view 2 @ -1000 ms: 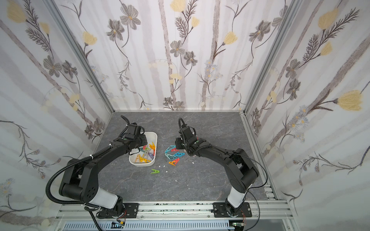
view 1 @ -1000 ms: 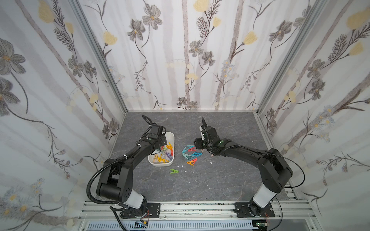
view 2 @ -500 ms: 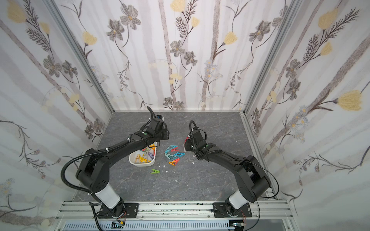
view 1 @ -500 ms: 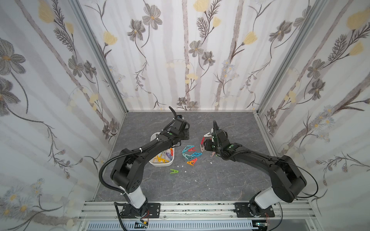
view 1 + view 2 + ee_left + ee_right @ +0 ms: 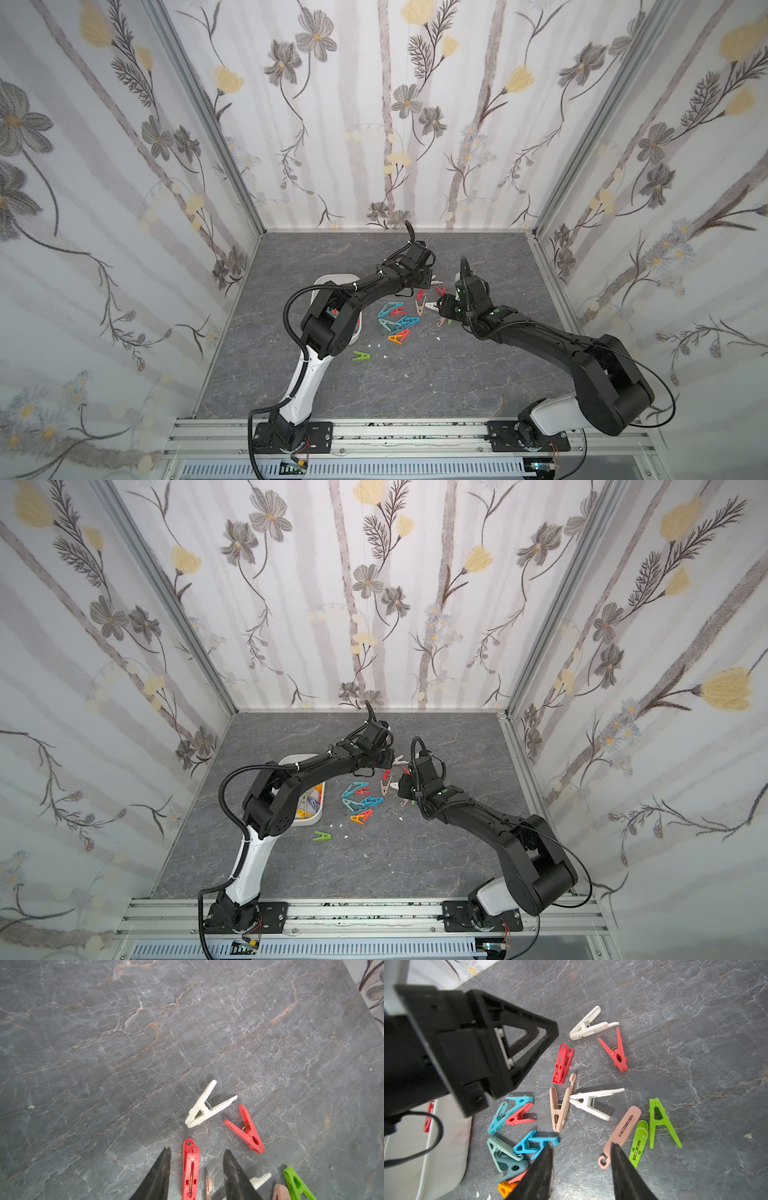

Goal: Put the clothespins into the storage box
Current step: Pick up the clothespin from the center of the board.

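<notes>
Red is what the left gripper (image 5: pixel 196 1150) now frames. A second ago it hung over the storage box (image 5: pixel 312 820); it has since swung off to the far end of the loose clothespins (image 5: pixel 368 801), the side of the pile away from the box. Its jaws have spread on the way and stand either side of a red clothespin (image 5: pixel 190 1167) lying flat on the table (image 5: pixel 124 1043), not yet pinched. That reads as one drop finished and the next pick lined up. The right gripper (image 5: pixel 581 1145) has backed a little further from the box and hovers over the pile, spread, with nothing between its jaws (a pink clothespin (image 5: pixel 623 1132) lies just beside one tip). Some clothespins already lie in the box; over a dozen remain on the table beside it.
</notes>
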### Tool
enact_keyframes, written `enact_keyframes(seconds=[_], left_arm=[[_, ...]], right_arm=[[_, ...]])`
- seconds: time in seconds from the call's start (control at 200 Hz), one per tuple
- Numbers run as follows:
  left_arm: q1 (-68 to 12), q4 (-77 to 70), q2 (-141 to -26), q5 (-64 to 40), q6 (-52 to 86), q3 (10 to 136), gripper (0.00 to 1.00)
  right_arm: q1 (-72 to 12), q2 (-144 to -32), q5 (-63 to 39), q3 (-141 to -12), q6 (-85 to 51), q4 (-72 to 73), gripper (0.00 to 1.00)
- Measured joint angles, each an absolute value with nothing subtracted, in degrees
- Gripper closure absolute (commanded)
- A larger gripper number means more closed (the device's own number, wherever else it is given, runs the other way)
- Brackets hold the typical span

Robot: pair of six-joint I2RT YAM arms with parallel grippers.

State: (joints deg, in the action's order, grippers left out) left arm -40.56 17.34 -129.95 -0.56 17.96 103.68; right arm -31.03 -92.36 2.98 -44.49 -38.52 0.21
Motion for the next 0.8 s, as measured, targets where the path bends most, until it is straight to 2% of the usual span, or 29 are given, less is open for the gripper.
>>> enact_keyframes(seconds=[0.45, 0.63, 0.799], left_arm=[[-41.8, 21.7, -135.9, 2.7, 15.8, 107.0, 0.63], [-42.1, 21.7, -136.1, 2.9, 15.4, 107.0, 0.78], [-42.0, 21.7, -136.1, 2.9, 15.4, 107.2, 0.87]], right_arm=[[-30.6, -92.1, 3.2, -43.7, -38.6, 0.6, 0.53], [-30.6, -92.1, 3.2, -43.7, -38.8, 0.6, 0.53], [-30.6, -92.1, 3.2, -43.7, -38.8, 0.6, 0.53]])
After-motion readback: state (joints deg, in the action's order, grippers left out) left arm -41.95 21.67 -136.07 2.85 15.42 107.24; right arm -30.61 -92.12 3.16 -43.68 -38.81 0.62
